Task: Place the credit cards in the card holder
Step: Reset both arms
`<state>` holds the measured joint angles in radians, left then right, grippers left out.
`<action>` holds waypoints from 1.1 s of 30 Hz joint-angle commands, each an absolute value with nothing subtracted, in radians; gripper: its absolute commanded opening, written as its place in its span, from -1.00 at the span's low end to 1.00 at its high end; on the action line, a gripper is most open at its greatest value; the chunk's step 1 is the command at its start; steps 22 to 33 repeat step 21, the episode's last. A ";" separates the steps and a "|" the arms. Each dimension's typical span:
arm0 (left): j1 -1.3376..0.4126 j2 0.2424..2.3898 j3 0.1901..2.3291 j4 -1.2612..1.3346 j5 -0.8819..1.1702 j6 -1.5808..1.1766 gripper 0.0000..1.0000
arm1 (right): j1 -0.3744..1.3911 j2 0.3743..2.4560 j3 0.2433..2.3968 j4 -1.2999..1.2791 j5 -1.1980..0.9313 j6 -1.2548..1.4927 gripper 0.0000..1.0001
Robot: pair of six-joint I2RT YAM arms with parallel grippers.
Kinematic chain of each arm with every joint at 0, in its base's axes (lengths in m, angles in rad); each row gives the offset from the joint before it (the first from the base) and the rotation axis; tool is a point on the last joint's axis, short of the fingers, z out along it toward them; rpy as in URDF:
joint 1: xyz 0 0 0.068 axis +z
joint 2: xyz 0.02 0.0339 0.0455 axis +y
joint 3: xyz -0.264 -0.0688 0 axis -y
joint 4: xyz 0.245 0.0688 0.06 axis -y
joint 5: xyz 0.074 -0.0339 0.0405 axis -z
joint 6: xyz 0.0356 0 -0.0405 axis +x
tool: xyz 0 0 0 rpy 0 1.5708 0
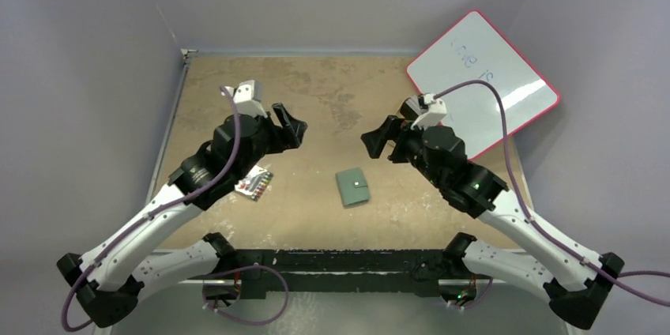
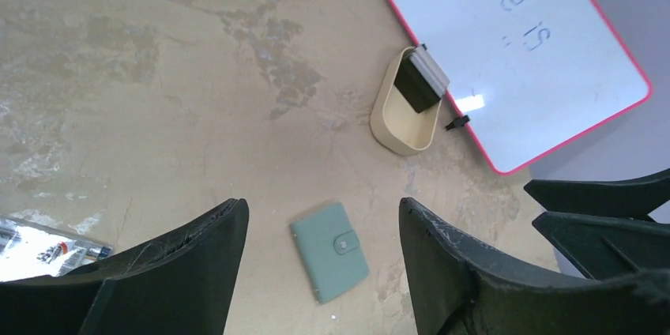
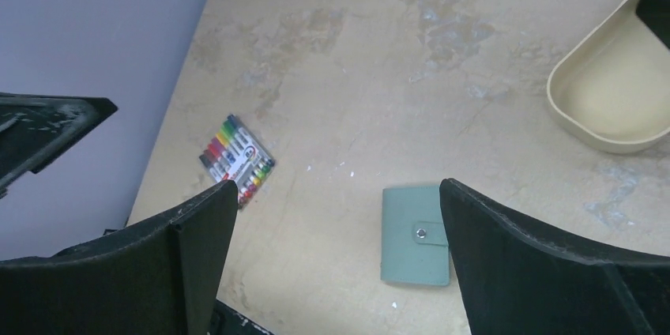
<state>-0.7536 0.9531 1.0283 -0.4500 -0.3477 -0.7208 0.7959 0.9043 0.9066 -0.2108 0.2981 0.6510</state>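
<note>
The card holder (image 1: pixel 352 186) is a dull-green wallet lying flat and snapped shut near the middle of the table. It also shows in the left wrist view (image 2: pixel 329 250) and the right wrist view (image 3: pixel 415 236). The credit cards (image 2: pixel 420 80), one dark and one grey, lean upright in a tan oval tray (image 2: pixel 403 129). In the top view the tray is hidden behind the right arm. My left gripper (image 1: pixel 292 126) (image 2: pixel 322 207) hovers open and empty, up and to the left of the wallet. My right gripper (image 1: pixel 379 137) (image 3: pixel 338 187) hovers open and empty, up and to its right.
A pack of coloured markers (image 1: pixel 254 185) (image 3: pixel 235 159) lies left of the wallet under my left arm. A red-rimmed whiteboard (image 1: pixel 483 90) (image 2: pixel 513 50) rests at the back right, just beyond the tan tray (image 3: pixel 608 106). Grey walls close in the table.
</note>
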 commanded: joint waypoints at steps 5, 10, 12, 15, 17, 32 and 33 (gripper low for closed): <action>-0.751 0.829 1.073 -0.496 -0.379 -0.656 0.41 | 0.796 0.817 0.929 -0.261 0.325 0.658 0.99; -0.751 0.817 1.036 -0.509 -0.394 -0.678 0.42 | 0.797 0.808 0.938 -0.247 0.301 0.670 0.99; -0.750 0.812 1.015 -0.502 -0.392 -0.690 0.42 | 0.798 0.802 0.930 -0.235 0.295 0.671 0.99; -0.750 0.806 0.995 -0.494 -0.390 -0.702 0.43 | 0.797 0.796 0.916 -0.224 0.290 0.670 0.99; -0.750 0.802 0.987 -0.493 -0.390 -0.703 0.43 | 0.797 0.796 0.911 -0.216 0.290 0.666 0.99; -0.751 0.798 0.982 -0.489 -0.398 -0.700 0.43 | 0.797 0.804 0.914 -0.217 0.294 0.664 0.99; -0.751 0.798 0.982 -0.489 -0.398 -0.700 0.43 | 0.797 0.804 0.914 -0.217 0.294 0.664 0.99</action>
